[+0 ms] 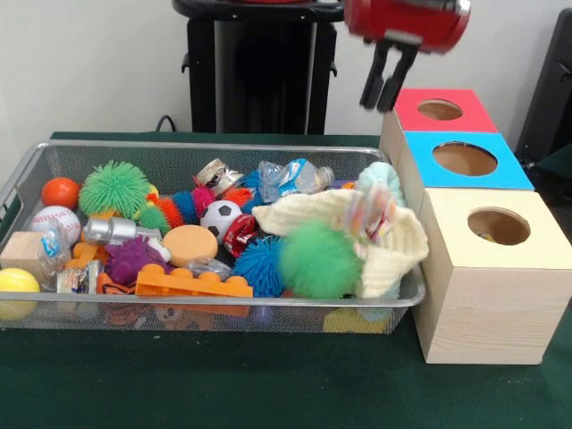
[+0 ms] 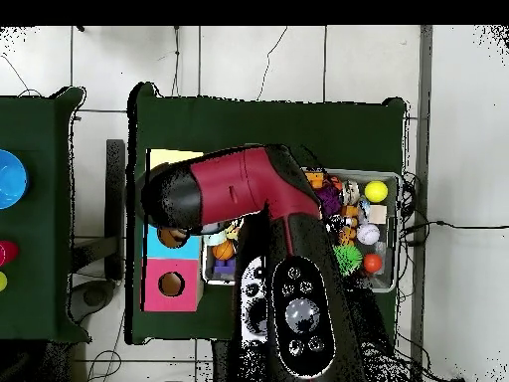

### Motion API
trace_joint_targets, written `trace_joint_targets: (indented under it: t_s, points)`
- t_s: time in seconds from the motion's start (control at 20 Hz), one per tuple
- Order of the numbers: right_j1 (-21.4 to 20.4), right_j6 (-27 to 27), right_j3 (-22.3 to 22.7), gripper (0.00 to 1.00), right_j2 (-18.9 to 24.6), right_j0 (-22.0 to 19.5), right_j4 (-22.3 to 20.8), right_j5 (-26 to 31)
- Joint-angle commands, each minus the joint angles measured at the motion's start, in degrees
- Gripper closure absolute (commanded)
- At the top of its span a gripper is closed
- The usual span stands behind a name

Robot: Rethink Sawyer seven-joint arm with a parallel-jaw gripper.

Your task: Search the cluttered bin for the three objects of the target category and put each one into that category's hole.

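Raised above the bin's right end: the gripper [image 1: 388, 89], fingers [image 1: 373, 85] narrow, nearly together, holding nothing. Below on the green counter [image 1: 223, 375], the bin [image 1: 54, 161], crammed with toys. At its right end, beside the boxes, a colourful wrapper in mid-air over a pale cloth [image 1: 313, 210] behind a green pom ball [image 1: 319, 259]. Nearest the camera, the hole [image 1: 499, 226] in the yellow top. Between it and the red-topped box at the row's far end, a blue-topped box [image 1: 465, 159].
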Motion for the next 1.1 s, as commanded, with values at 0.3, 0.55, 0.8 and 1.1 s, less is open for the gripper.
trace_joint_targets:
  t_s: [0.3, 0.55, 0.8, 1.1]
  points:
    - [-0.99, -3.54, 6.67, 1.0, 0.97, -2.78, 0.09, -1.31]
    - [1.69, -4.71, 7.69, 1.0, 1.91, -5.48, -0.77, -7.27]
    - [3.32, -3.48, 8.7, 1.0, 2.23, -6.25, -1.46, -11.9]
    - [4.99, -2.05, 7.6, 1.0, 2.0, -5.25, -3.15, -16.36]
